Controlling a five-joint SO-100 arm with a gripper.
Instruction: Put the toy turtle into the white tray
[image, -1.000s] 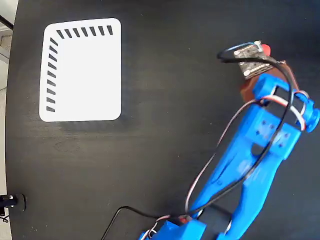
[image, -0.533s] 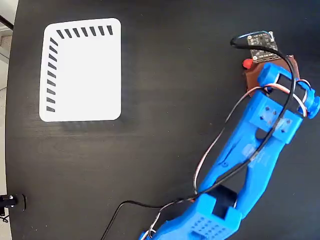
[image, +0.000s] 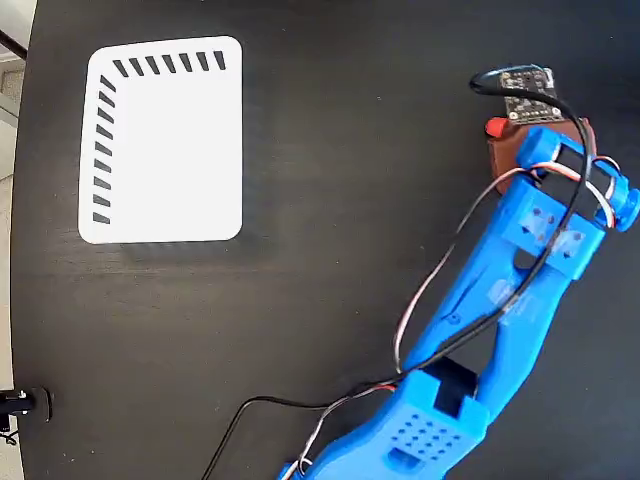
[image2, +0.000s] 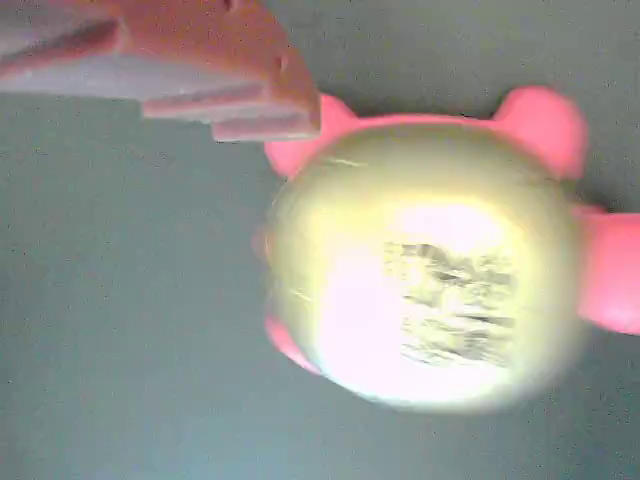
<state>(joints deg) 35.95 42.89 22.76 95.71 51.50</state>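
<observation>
Claw (image: 535, 135) hangs at the far right of the desk in the fixed view, at the tip of the blue arm (image: 500, 320), with a small circuit board (image: 527, 88) and black cable on top of it; whether its fingers are wide or narrow I cannot tell, since the arm covers them from above and the wrist view shows only one brownish-red finger (image2: 180, 60) along the top left edge. Beneath it lies the turtle (image2: 430, 270), resting on the desk, its pale shiny shell filling most of the wrist view, blurred, with a smudged dark mark on the dome and pink-red limbs poking out around the rim. That finger overlaps one limb at the upper left, though contact cannot be judged. From the fixed view only a small red bit of the turtle (image: 494, 127) peeks out to the left of the claw. The tray (image: 165, 140) sits well apart at the upper left, flat, with dark slanted slots along its top and left edges. The desk (image: 320, 250) is matte black with a faint wood-like grain and soft daylight glare across the middle. Past its left edge runs a strip of pale floor (image: 8, 250), and a small black clamp-like fitting (image: 22, 403) sits at the lower left.
</observation>
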